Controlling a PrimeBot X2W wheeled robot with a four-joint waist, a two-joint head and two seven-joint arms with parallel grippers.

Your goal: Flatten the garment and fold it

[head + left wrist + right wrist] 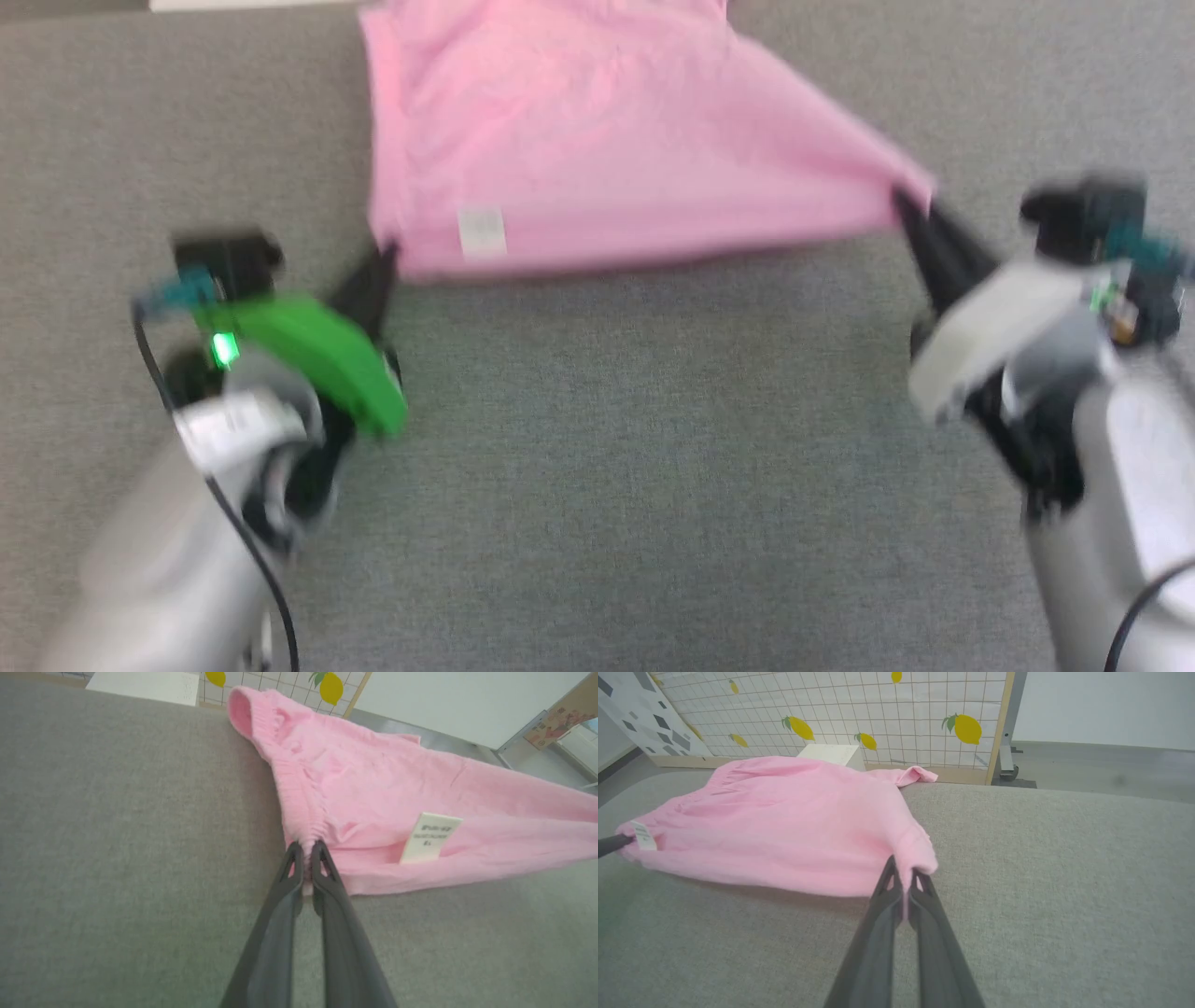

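The light-pink garment (597, 140) lies spread on the grey cloth surface (597, 448), its near edge stretched between both grippers and lifted a little. My left gripper (387, 257) is shut on the near left corner, pinching the gathered waistband (299, 807) close to a white label (430, 837). My right gripper (910, 207) is shut on the near right corner (920, 858), pulled out to a point. In the right wrist view the garment (784, 821) sags between the corners, and the other arm's fingertip (612, 843) pokes in at the left.
A tiled panel with yellow lemon prints (878, 714) stands beyond the far edge of the surface, with a white box (831, 755) in front of it. Grey cloth stretches wide on both sides and in front of the garment.
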